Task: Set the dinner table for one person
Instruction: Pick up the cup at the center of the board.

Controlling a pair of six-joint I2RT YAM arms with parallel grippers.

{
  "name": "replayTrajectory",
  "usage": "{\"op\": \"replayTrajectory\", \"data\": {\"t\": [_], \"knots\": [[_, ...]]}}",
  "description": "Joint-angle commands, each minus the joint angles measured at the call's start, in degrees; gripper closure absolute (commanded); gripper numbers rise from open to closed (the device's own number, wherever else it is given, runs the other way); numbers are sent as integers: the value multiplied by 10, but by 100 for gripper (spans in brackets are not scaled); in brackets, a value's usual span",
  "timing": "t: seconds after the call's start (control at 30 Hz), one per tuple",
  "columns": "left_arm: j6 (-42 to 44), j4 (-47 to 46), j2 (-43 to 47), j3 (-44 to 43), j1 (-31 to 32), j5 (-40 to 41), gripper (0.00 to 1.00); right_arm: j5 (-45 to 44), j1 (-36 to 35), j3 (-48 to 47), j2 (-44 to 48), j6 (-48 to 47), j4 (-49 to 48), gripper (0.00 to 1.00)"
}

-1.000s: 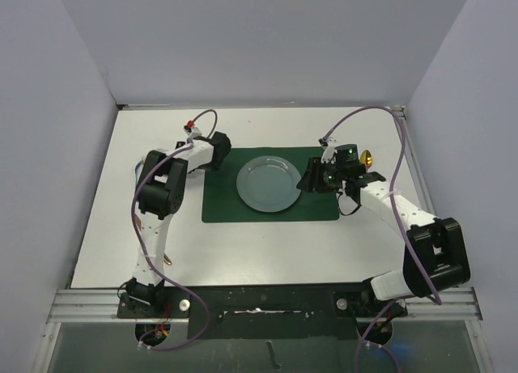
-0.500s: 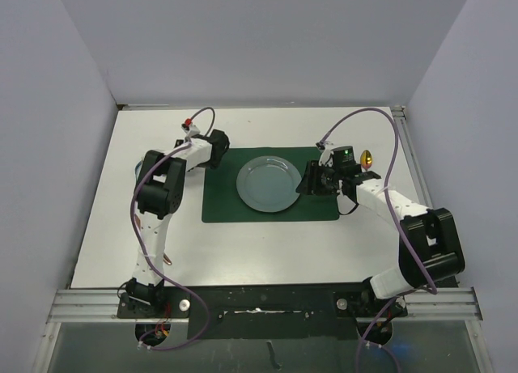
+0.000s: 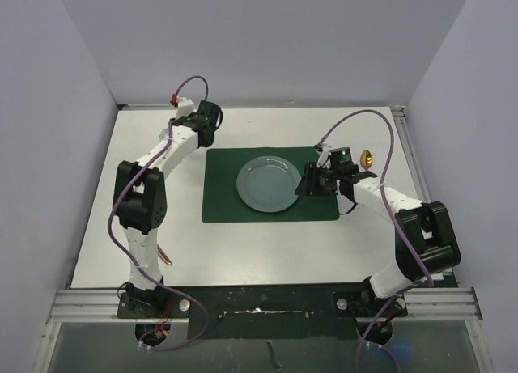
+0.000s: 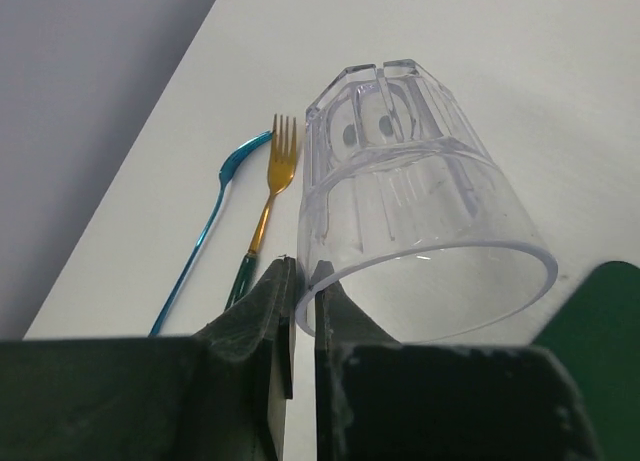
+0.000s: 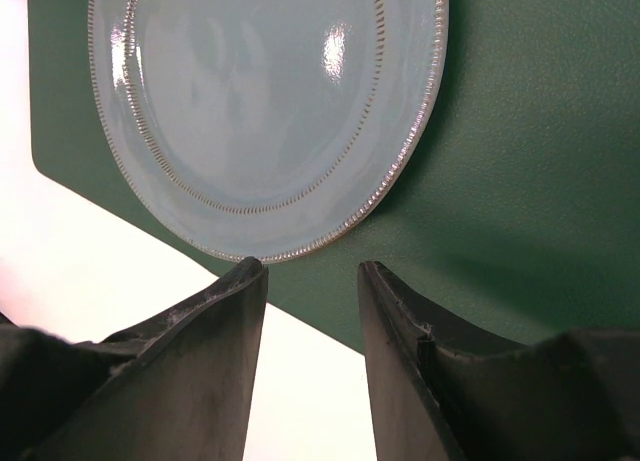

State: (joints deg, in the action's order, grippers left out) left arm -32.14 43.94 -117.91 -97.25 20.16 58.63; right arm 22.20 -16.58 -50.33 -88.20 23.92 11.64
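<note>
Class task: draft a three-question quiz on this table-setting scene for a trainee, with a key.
1. True or false: the plate lies on the green placemat.
2. What is the left pincer shut on? A the plate; B the clear glass; C the placemat.
3. Fill the gap: the right pincer, above the placemat beside the plate, stands ____.
Key: 1 true; 2 B; 3 open.
</note>
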Motion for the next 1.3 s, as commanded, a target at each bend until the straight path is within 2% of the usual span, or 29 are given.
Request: {"op": "replayTrajectory", "data": {"t": [0.0, 0.5, 0.7, 0.87, 0.93, 1.03, 1.07, 1.17, 1.27], "knots": [[12, -35, 57, -44, -12, -89, 100, 12, -4, -7, 2, 2, -29, 58], [-27, -72, 71, -59, -67, -554, 100, 4, -9, -21, 9, 4, -14, 58], [-63, -101, 60, -54, -114, -752, 100, 8, -17, -28, 3, 9, -20, 58], [-52, -53, 16, -119, -123, -809, 100, 8, -20, -34, -4, 10, -20, 58], [-44, -11, -18, -177, -124, -827, 100, 8, -22, -35, -6, 10, -19, 58], [-21, 91, -88, -321, -123, -848, 100, 5, -22, -34, -5, 9, -17, 58], [-25, 92, -91, -338, -126, -860, 100, 4, -23, -35, -5, 8, -17, 58], [-47, 52, -75, -294, -145, -904, 100, 0, -25, -37, -3, 5, -10, 58], [-18, 91, -82, -300, -155, -882, 100, -3, -25, -40, 0, 3, -3, 58]]}}
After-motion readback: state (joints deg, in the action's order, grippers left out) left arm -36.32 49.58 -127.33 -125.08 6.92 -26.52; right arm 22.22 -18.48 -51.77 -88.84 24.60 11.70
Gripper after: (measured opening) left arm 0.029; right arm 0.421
